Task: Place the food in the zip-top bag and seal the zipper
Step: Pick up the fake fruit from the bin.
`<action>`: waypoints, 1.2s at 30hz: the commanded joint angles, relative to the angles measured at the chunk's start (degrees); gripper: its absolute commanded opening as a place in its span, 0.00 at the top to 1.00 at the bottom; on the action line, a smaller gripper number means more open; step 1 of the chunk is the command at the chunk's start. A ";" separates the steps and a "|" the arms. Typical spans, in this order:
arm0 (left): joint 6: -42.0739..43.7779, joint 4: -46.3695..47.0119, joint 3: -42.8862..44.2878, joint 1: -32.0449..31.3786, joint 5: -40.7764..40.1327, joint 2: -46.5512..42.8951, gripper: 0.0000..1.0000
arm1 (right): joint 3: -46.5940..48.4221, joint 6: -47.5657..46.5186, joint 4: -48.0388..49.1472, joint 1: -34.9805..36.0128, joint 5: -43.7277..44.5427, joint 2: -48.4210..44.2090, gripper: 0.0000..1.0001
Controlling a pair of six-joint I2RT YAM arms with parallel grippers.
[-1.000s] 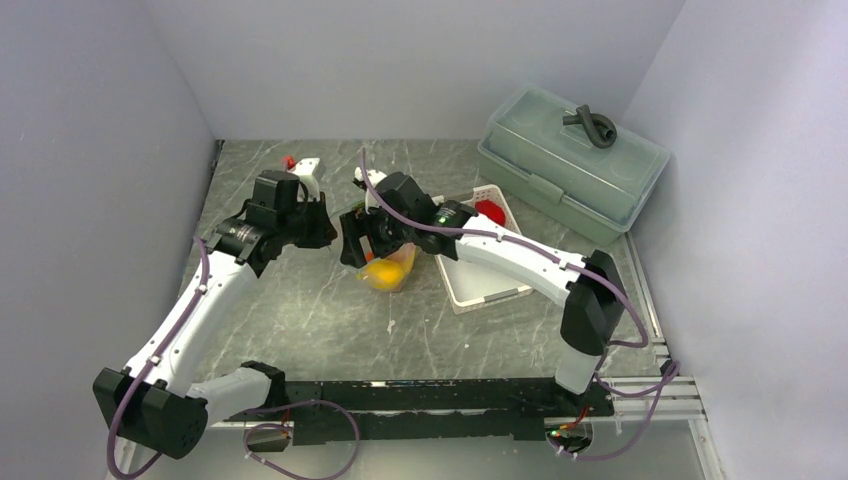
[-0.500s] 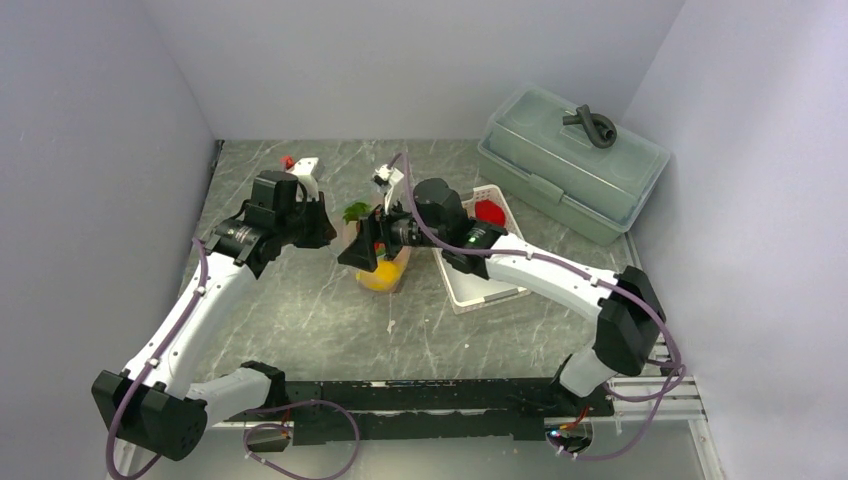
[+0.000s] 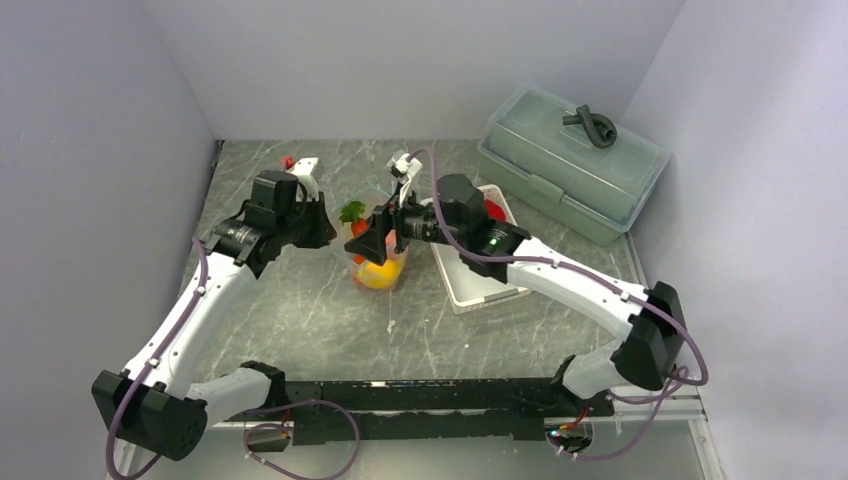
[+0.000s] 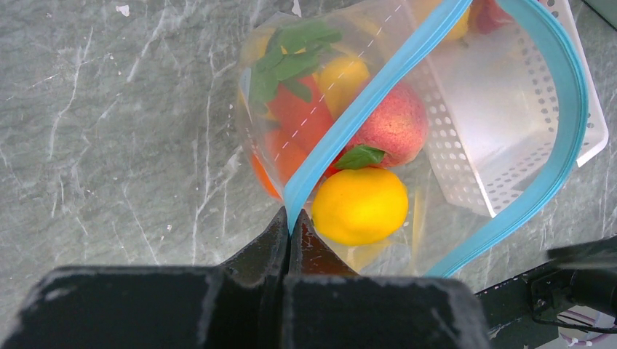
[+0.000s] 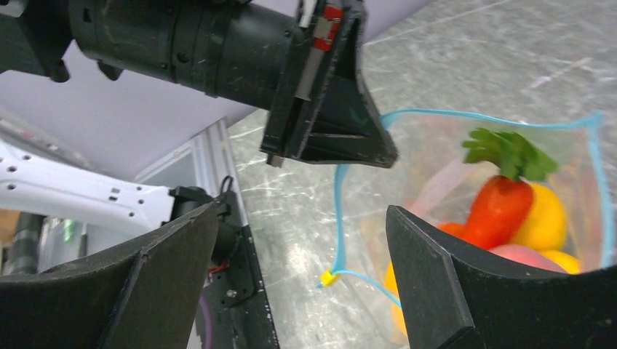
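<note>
The clear zip-top bag [image 3: 380, 262] hangs open at mid table, beside the white basket. My left gripper [image 4: 289, 215] is shut on its teal zipper [image 4: 378, 91] at the near end of the mouth. Inside lie food pieces: a carrot [image 4: 295, 120] with green leaves, a peach [image 4: 396, 123] and a lemon [image 4: 360, 206]. My right gripper [image 5: 302, 254] is open just outside the bag's mouth, nothing between its fingers, with the zipper's yellow end tab [image 5: 329, 277] between them lower down. A red food piece [image 3: 491, 211] shows in the basket behind the right arm.
The white slotted basket [image 3: 482, 292] stands right of the bag. A large grey-green lidded box [image 3: 570, 160] sits at the back right against the wall. Walls close in on the left, back and right.
My right arm has risen at the bag's mouth, jaws open. The carrot and its leaves now show inside the bag. The left gripper has held still.
</note>
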 commanded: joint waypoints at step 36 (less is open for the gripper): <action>0.76 2.08 -0.52 -0.01 -1.84 -3.87 1.00 | 14.04 -4.87 -34.01 -21.75 32.03 16.06 0.26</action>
